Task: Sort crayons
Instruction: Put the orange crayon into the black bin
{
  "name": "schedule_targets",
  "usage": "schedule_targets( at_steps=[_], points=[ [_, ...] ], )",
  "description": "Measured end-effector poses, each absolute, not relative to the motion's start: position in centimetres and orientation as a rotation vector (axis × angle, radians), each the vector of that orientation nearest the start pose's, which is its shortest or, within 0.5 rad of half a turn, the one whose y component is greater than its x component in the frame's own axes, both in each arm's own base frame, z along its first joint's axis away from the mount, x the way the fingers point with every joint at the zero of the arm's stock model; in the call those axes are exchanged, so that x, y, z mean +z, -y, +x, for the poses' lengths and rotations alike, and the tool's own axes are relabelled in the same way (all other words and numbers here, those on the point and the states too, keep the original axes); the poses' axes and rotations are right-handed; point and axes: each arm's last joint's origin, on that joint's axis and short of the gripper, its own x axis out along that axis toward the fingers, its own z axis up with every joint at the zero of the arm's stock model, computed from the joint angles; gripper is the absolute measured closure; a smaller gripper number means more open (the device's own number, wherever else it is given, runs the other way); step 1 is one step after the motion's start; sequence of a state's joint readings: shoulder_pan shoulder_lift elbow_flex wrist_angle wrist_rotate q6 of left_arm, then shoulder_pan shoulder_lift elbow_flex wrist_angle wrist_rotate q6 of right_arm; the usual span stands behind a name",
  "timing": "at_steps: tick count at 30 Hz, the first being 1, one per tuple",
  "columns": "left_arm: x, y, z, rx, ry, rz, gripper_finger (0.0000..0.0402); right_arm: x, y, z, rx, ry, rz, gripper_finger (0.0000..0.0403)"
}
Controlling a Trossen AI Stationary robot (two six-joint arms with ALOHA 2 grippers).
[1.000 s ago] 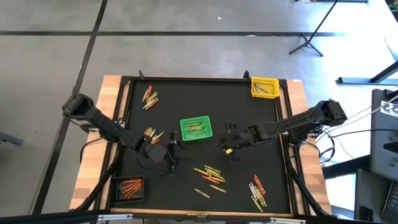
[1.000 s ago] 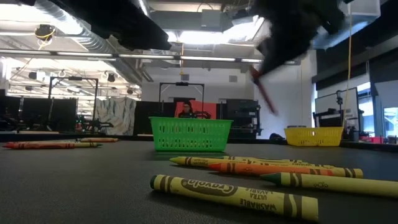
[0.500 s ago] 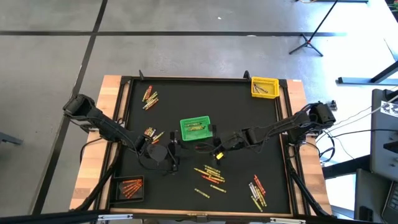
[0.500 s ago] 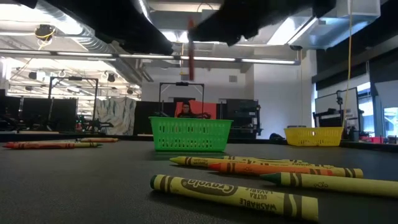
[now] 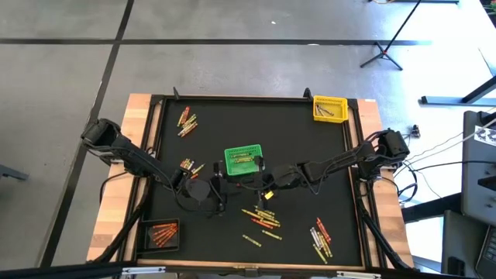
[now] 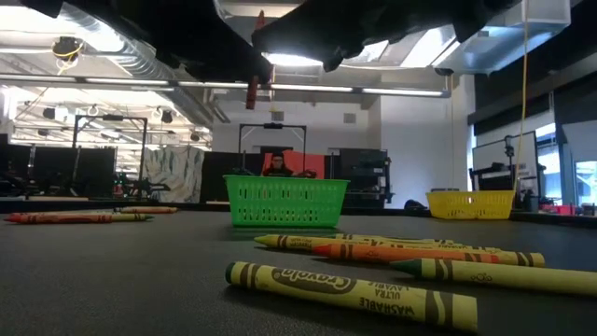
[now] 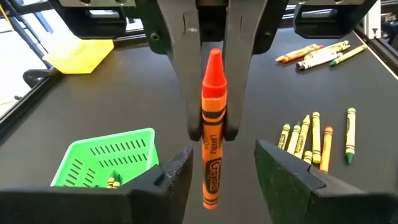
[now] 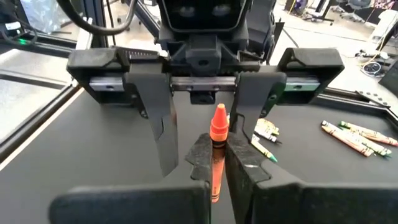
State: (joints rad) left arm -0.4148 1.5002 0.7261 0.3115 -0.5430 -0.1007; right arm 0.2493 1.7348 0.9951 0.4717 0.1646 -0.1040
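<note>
An orange crayon [image 7: 212, 118] stands upright in the air over the table's middle, tip up, with my right gripper [image 8: 216, 149] shut on it. My left gripper [image 7: 221, 168] faces it from the table's left with its fingers open. Those fingers stand on either side of the crayon's line and do not touch it. In the high view the right gripper [image 5: 263, 186] and the left gripper [image 5: 219, 190] meet just near of the green basket [image 5: 243, 160]. Loose crayons [image 5: 262, 217] lie flat on the black mat. My right gripper pinches the orange crayon at the upper end of its paper wrapper [image 7: 212, 132] between its two fingers. The fingers [image 8: 199, 155] come almost level from the table's right and lie across the crayon. It stands upright, tip up, lower end [image 7: 211, 200] hanging free, clear of the table.
A yellow basket [image 5: 328, 108] sits in the far right corner and a black basket [image 5: 161, 232] with red crayons in the near left corner. More crayons lie in groups at the far left [image 5: 187, 120], mid left [image 5: 188, 166] and near right [image 5: 320, 236].
My right gripper has carried the orange crayon toward the table's left, up to my left gripper, and has tipped from pointing steeply down to nearly level. The crayon has turned from slanted to upright. It stays clear of the table.
</note>
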Motion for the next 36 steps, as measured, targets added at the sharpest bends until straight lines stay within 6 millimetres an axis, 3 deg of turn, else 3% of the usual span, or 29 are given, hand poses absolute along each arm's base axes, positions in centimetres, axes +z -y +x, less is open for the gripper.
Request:
schedule_targets(
  at_steps=[5, 16, 22, 27, 36],
  points=[
    [19.7, 10.9, 28.1, 0.127, -0.408, 0.155, 0.0275, 21.8, -8.9, 36.7, 0.098, -0.259, -0.158, 0.0381],
    [20.0, 11.0, 28.2, 0.128, -0.382, 0.159, 0.0391, 21.7, -9.0, 36.7, 0.126, -0.262, -0.087, 0.0378],
    [20.2, 11.4, 28.1, 0.115, -0.409, 0.170, 0.0390, 21.9, -9.0, 36.4, 0.142, -0.283, -0.055, 0.0313],
    [21.2, 12.9, 27.7, 0.081, -0.525, 0.198, 0.0393, 24.2, -9.1, 34.8, 0.289, -0.314, -0.034, 0.0259],
    [22.3, 15.0, 25.7, -0.022, -0.856, 0.090, 0.0392, 24.1, -10.4, 33.4, 0.361, -0.413, -0.079, 0.0250]
  ],
)
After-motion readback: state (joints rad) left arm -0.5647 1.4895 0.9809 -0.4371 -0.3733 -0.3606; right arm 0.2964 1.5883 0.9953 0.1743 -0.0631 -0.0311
